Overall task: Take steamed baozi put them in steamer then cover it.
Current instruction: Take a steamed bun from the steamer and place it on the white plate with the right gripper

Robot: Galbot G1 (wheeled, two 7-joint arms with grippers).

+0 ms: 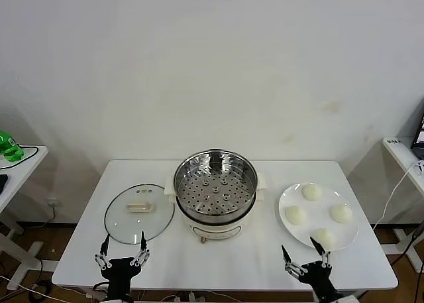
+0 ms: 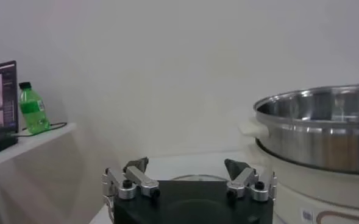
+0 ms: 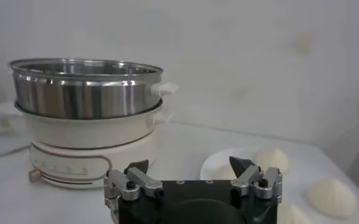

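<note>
The steel steamer (image 1: 215, 187) stands open on its cream base at the table's middle, its perforated tray bare; it also shows in the left wrist view (image 2: 325, 140) and the right wrist view (image 3: 88, 115). The glass cover (image 1: 139, 212) lies flat on the table to its left. Several cream-white baozi (image 1: 312, 192) lie on a white plate (image 1: 286, 200) to its right; some show in the right wrist view (image 3: 331, 198). My left gripper (image 1: 122, 250) is open and empty at the table's front edge, before the cover. My right gripper (image 1: 303, 255) is open and empty, before the plate.
A side table at the far left (image 1: 26, 158) holds a green bottle (image 1: 8, 146), also in the left wrist view (image 2: 33, 109). Another stand with cables is at the far right (image 1: 404, 154). A white wall lies behind the table.
</note>
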